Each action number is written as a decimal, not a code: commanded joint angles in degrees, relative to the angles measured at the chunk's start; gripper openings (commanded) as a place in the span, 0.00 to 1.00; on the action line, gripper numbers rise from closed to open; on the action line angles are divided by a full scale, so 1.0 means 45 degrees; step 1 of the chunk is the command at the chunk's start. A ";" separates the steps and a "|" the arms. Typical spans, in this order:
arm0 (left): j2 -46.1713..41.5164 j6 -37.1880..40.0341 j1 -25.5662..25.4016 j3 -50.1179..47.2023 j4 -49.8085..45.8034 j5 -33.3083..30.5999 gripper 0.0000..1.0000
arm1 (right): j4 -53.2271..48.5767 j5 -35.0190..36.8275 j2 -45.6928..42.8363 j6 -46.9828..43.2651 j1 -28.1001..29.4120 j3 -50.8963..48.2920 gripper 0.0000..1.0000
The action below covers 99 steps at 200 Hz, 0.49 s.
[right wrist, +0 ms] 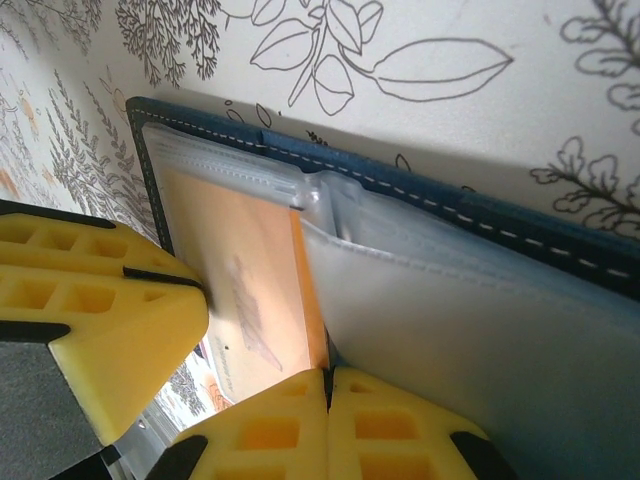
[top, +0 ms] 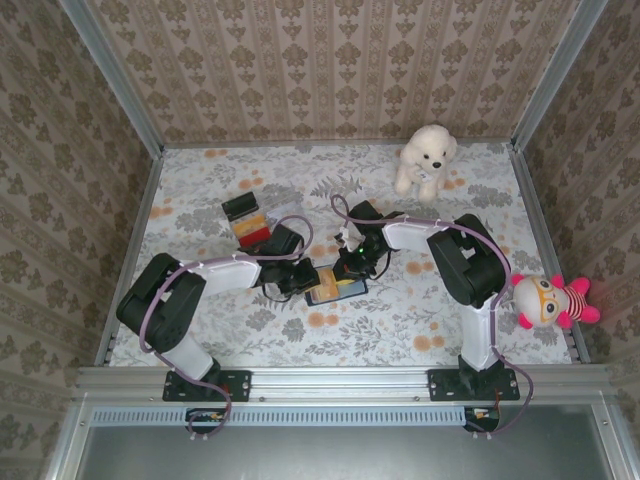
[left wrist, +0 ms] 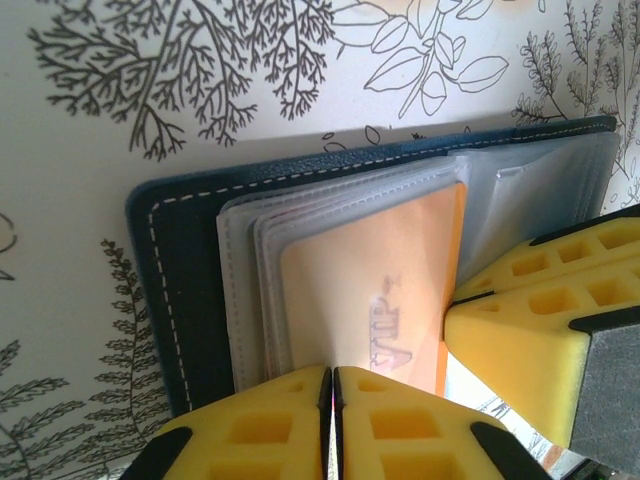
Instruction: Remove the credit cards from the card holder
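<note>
Meeting the card holder (top: 335, 291) from its left: left gripper (left wrist: 332, 400), fingers slightly apart at the orange card (left wrist: 370, 290). Holder lies open on the table (top: 420, 325), card in a clear sleeve. At the holder's right: right gripper (right wrist: 328, 410), fingers pressed together at the card's edge.

White plush dog (top: 425, 155) at the back; pink doll (top: 552, 300) far right.

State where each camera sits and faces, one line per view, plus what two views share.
Top external: above and behind, looking down on the table; left arm and right arm show.
Left wrist: on the left arm, facing the card holder; left end effector slightly open at bottom.
Right wrist: on the right arm, facing the same holder; right end effector shut at bottom.
Shared: both wrist views show the orange card.
</note>
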 commanded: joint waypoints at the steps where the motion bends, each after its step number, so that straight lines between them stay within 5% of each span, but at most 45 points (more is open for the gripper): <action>1: -0.0052 0.0241 0.0152 -0.0481 -0.0010 -0.0017 0.18 | 0.0393 -0.0242 -0.0549 -0.0227 -0.0098 -0.0342 0.01; 99: -0.0585 -0.0002 0.0472 -0.1133 0.1587 0.0813 0.20 | 0.0264 -0.0366 -0.0887 -0.0247 -0.0206 -0.0506 0.02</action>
